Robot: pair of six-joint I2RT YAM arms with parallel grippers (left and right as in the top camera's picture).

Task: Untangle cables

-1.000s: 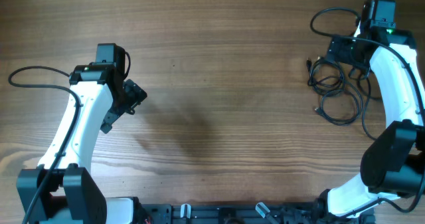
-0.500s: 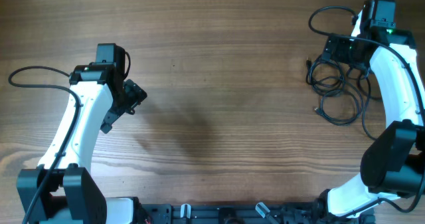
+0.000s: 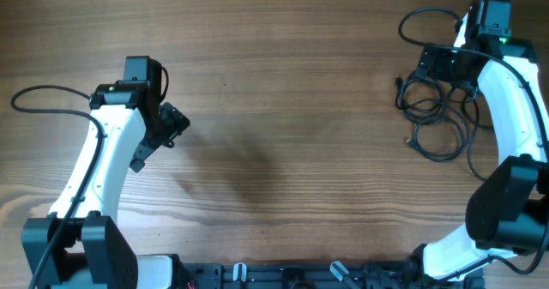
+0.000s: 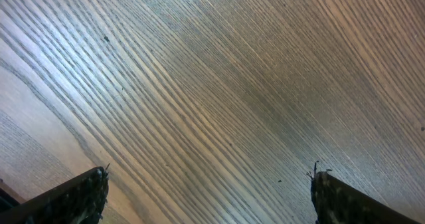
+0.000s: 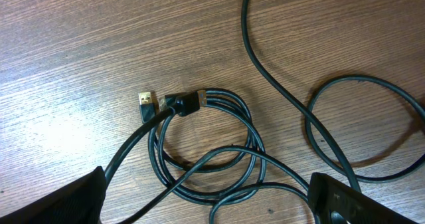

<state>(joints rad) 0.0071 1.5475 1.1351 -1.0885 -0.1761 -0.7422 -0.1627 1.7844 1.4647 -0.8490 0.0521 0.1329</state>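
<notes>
The cables [image 3: 436, 116] lie as thin black loops on the wooden table at the far right, under my right arm. In the right wrist view the cables [image 5: 206, 144] form a coiled bundle with a gold USB plug [image 5: 147, 105] and crossing strands. My right gripper [image 5: 207, 201] is open, hovering above the coil with nothing between its fingers. In the overhead view the right gripper [image 3: 444, 64] sits over the top of the loops. My left gripper [image 3: 171, 124] is far left, open and empty over bare wood [image 4: 209, 194].
The thicker arm wire [image 3: 429, 19] loops at the top right near the table's far edge. Another arm wire [image 3: 43, 96] arcs at the left. The arm bases [image 3: 283, 276] stand along the front edge.
The right gripper shifted slightly to the left over the cables between one second ago and half a second ago; since then nothing moved. The left arm is still.
</notes>
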